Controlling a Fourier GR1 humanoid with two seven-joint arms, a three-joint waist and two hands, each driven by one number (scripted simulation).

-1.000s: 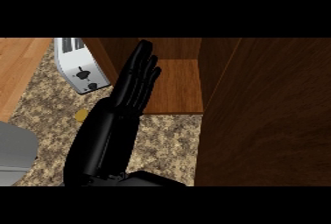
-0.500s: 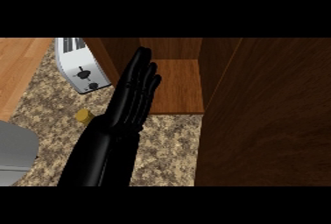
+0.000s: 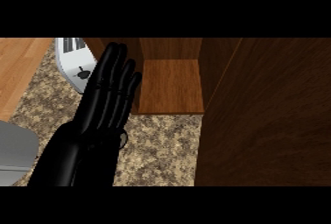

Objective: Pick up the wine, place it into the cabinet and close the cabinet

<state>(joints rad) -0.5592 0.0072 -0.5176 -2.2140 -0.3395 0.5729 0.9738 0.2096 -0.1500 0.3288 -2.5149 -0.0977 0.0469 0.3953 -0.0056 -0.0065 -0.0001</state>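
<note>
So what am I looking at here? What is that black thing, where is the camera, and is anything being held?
The camera sits in the robot's head and looks steeply down at a kitchen counter. The black shape is the robot's left hand, fingers straight, holding nothing. The right hand is out of view. Below it lies the speckled stone counter. A white toaster stands at the upper left. The brown wood is a cabinet with its inner shelf showing. The dark wooden panel at the right is probably its door. No wine shows in this picture.
</note>
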